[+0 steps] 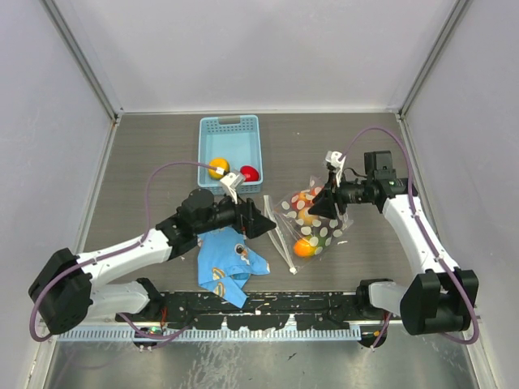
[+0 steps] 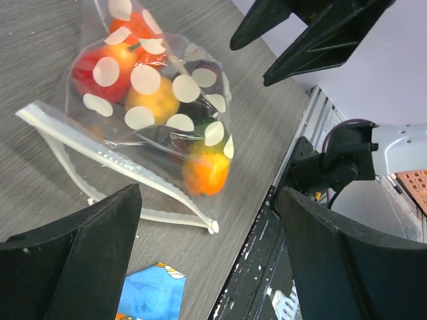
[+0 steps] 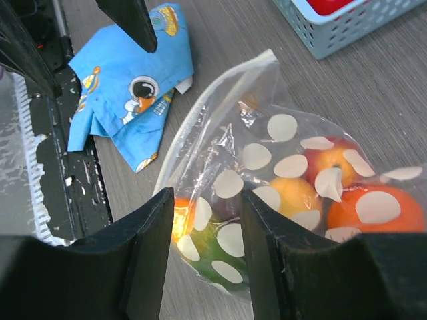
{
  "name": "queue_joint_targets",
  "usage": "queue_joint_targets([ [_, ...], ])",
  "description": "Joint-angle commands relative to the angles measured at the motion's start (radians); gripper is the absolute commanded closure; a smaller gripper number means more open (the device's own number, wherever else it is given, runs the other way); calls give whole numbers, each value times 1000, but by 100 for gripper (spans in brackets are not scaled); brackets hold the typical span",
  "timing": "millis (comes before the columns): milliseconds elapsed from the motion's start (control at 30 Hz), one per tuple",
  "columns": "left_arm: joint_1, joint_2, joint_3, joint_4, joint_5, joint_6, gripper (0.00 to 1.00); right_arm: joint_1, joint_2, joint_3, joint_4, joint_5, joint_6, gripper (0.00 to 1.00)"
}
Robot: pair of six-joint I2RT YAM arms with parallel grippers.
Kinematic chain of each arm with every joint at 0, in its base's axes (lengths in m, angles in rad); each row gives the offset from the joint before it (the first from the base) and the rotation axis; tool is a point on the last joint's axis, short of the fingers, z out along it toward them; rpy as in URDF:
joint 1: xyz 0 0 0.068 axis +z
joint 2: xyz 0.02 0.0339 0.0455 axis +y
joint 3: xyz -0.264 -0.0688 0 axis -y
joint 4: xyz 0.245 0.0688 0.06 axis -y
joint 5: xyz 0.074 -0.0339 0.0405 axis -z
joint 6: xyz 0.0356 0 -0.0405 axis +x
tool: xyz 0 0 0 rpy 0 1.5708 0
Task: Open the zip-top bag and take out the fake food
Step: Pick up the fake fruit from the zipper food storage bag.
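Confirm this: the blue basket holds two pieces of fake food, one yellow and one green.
Wrong colour: the second piece in the blue basket is red, not green. The yellow one is right. The top external view shows both.

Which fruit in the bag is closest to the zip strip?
The orange one at the bag's near end, almost against the zip strip; the red one and the yellow one lie deeper in.
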Motion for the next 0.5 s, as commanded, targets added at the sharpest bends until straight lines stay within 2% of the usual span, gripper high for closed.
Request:
queue_joint_targets([
  [0, -19, -48, -10, 119, -27, 58, 15, 15, -46, 48, -30, -101, -80, 50],
  [200, -19, -89, -43, 169, -32, 67, 13, 31, -104, 27, -57, -160, -176, 47],
  [467, -19, -65, -91, 266, -24, -33, 16, 33, -138, 28, -136, -156, -353, 45],
])
